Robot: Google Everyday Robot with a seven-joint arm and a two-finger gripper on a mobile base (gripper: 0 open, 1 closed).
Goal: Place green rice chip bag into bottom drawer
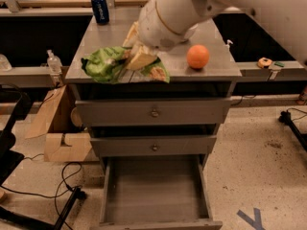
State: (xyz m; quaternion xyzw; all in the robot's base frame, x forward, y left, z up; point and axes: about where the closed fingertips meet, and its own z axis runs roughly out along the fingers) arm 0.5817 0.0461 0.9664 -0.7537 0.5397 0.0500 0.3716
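Gripper (139, 57) on crumpled bright-green foil chip bag (101, 64), grasp I cannot tell; slick foil may slip, missing the deep grey metal drawer (153, 198) below.

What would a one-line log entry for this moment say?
gripper: at green rice chip bag, cabinet top | bottom drawer: open | orange, blue can: on top

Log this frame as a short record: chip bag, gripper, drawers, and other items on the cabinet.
bag: green rice chip bag, crumpled, front left of the cabinet top
gripper: gripper down on the bag's right part
bottom drawer: bottom drawer pulled open, bag not in it
upper drawers: both shut
other items: orange right of the bag; blue can back left
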